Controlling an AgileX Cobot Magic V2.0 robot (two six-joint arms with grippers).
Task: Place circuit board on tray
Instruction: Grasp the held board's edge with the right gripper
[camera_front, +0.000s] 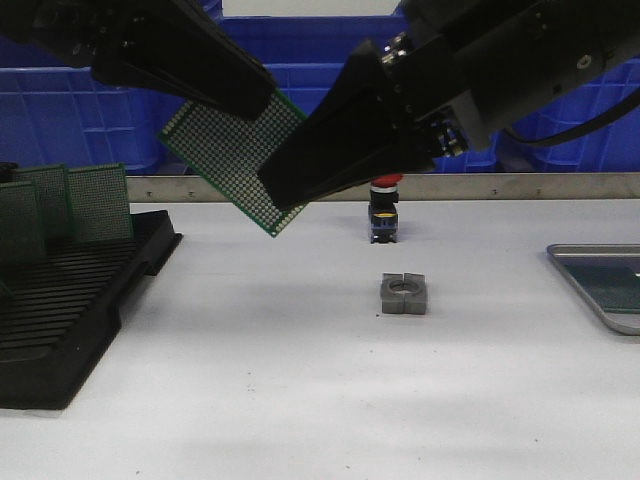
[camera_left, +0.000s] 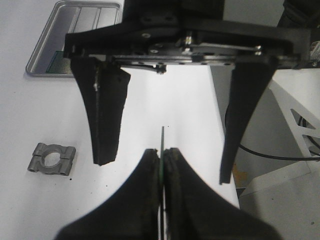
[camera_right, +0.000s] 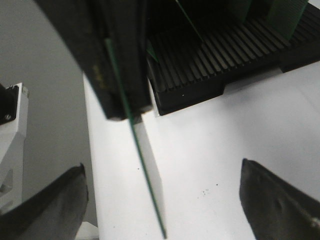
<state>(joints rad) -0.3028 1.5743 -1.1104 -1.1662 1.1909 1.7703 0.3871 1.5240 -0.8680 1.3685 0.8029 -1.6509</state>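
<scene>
The white table (camera_front: 260, 380) fills the front view, smooth and matt, with wide bare room across its near half; blue plastic crates (camera_front: 70, 110) with ribbed walls stand behind its far edge. At the left edge sits the black slotted rack (camera_front: 60, 310), its grooves running in close rows, with green perforated boards (camera_front: 95, 200) standing upright in its far slots; the right wrist view shows the same rack (camera_right: 220, 55) from above, its ribs plain, which the front view only shows at a slant. The grey metal tray (camera_front: 590, 295) lies at the table's right edge, cut off by the frame in the front view; the left wrist view shows more of it (camera_left: 47, 47), rounded corners, raised rim, ribbed floor, and a green board lying in one end.

The circuit board (camera_front: 225, 150), green and dotted with holes, hangs tilted in the air above the table's middle, well apart from the tray; the left gripper (camera_left: 162, 155) is closed on one end of it, its dark pads pressed to either face, seen edge-on as a thin green line in the left wrist view. The right gripper (camera_right: 160, 195) is spread wide, its fingers either side of the board's free edge (camera_right: 145, 165) without touching it in the right wrist view; the front view hides that gap behind dark finger bodies.

Below, a small grey split clamp block (camera_front: 403, 294) lies flat on the table; behind it stands a red-capped push button (camera_front: 385, 210), near the far edge.
</scene>
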